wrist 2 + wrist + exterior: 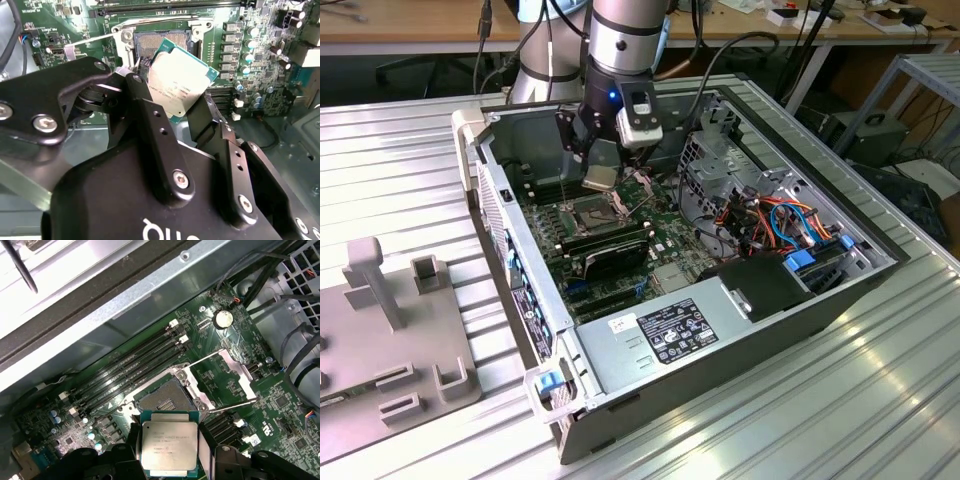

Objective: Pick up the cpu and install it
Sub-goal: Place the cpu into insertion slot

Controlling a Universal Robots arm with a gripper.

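The tool (169,462) had its two black fingers (206,440) closed on opposite edges of the cpu (168,446), the jaws parted no wider than the chip itself. In both wrist views the cpu's dull silver top faced the camera, and in the second wrist view the cpu (177,82) sat tilted between the fingers (200,117), one green corner poking past them.

Just beyond the chip lay the socket (165,401), a dark square with its hinged metal frame (232,367) swung open and a thin lever (232,406) lying beside it. The cpu hung above the socket and apart from it, not seated. Past the socket ran a bank of long black memory slots (132,365), and a round coin battery (223,318) sat on the green motherboard (285,405) farther off.

In the upper middle of the exterior view, the tool (603,168) held the cpu (601,178) over the socket (592,210) inside the open computer case (520,262). The power supply (670,330) filled the case's lower middle part, and orange and blue cables (780,218) crowded the exterior view's right. The case rested on a ribbed metal surface (400,150), with a grey fixture (390,335) at the lower left of the frame.
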